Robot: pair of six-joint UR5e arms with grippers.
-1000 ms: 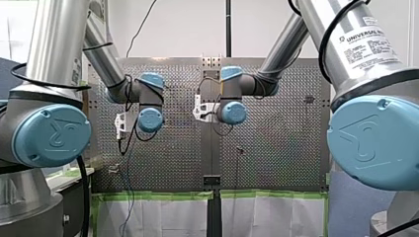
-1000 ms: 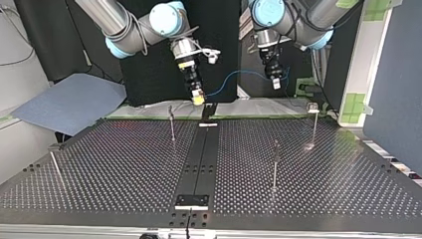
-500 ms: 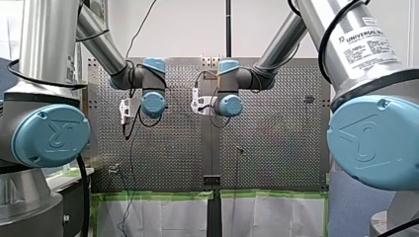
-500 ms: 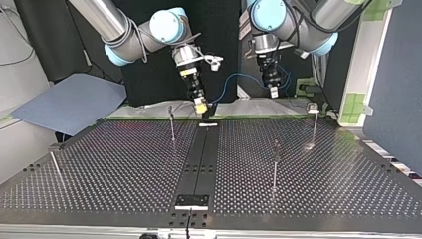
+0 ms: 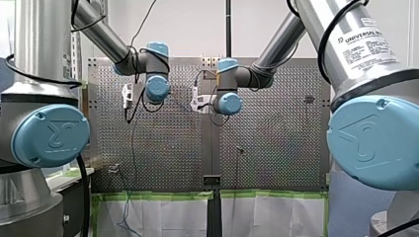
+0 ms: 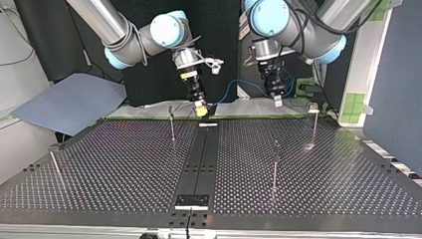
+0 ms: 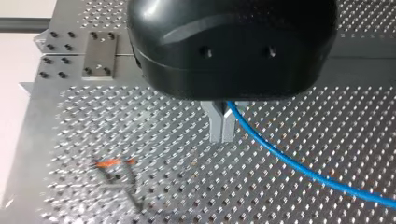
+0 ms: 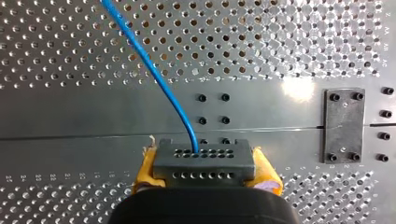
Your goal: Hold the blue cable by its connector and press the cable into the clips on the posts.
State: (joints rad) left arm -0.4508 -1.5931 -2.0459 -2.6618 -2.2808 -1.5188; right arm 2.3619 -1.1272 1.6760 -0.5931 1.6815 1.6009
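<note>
So, biggest first: the perforated table (image 6: 124, 164) fills most of the top view, w/ a dark centre strip (image 6: 201, 154) down the middle. My right arm (image 6: 124, 40) comes in at that view's left and my left arm (image 6: 308, 35) at its right, both reaching down over the table's far edge. A blue-grey sheet (image 6: 69, 102) lies off the table at the top view's left.

In the front view the big shoulder joints (image 5: 49, 136) block a lot and the wrists cover both grippers, so no read from there.

Four thin posts (image 6: 274, 167) stand on the table. One is just beside the right gripper (image 6: 200, 107), one is near the left gripper (image 6: 276, 99), and the other two are closer to the camera.

The blue cable (image 6: 234, 84) arches in the air between the two grippers, over the far edge.

Right wrist view: yellow pads (image 8: 147, 170) are clamped on a dark connector (image 8: 204, 161), which fills the gap btw them. The cable leaves the connector's face and runs off over the holes. A bolted plate (image 8: 343, 126) sits off to one side.

Left wrist view: metal fingers (image 7: 215, 126) are pressed together, and the cable comes out right at them, looks pinched there. The black gripper body (image 7: 233, 46) hides the finger bases. There's a blurry post w/ an orange bit (image 7: 114, 163) below, can't make out more.
</note>
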